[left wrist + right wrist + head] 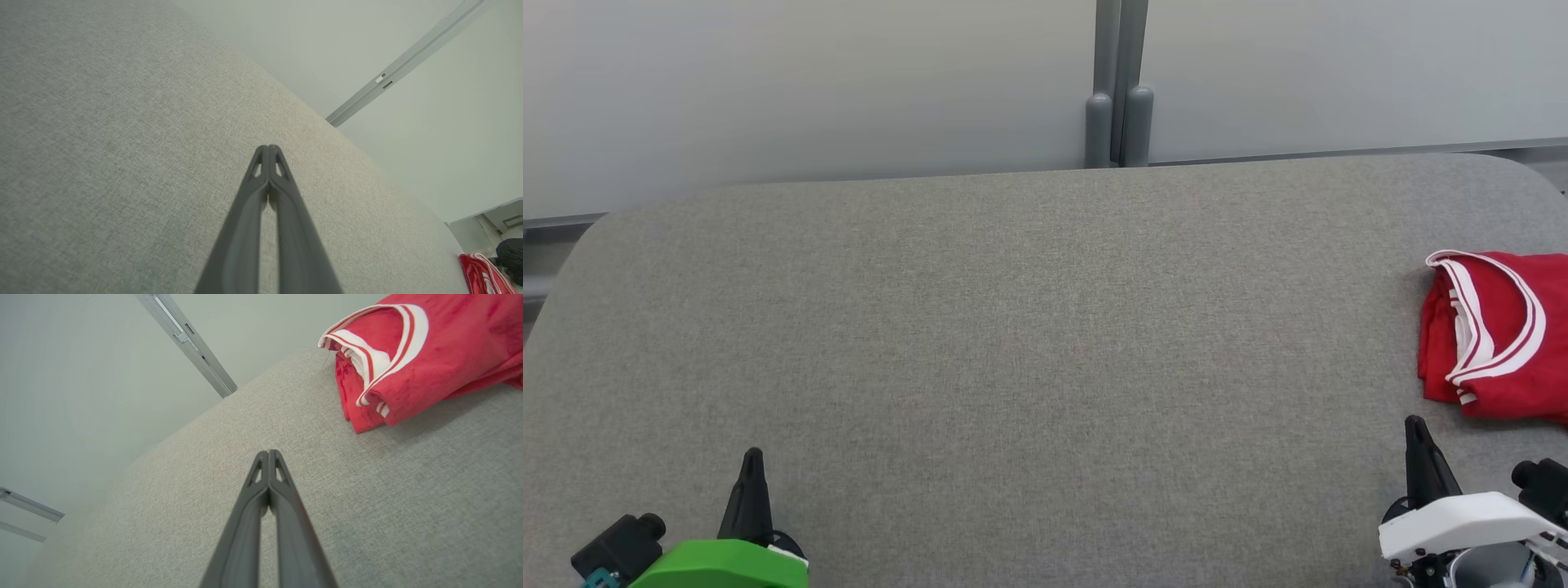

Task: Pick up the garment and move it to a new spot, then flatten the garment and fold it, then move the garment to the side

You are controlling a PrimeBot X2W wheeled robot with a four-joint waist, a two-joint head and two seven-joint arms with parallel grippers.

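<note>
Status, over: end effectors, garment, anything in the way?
Left end effector shut, empty. Right end effector shut, empty, just short of the garment. Garment red, white-trimmed, folded on grey table, right side, untouched. Nothing in the way.

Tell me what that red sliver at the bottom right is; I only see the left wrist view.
Observer: A red garment with white-striped trim, lying in folded layers near the right side of the grey table.
Operator: Is something holding it?
Observer: No. The right gripper is shut and empty, apart from the garment, over bare table.
Operator: What colour is this arm?
Observer: The left gripper rises from a bright green housing, the right from a white housing.
</note>
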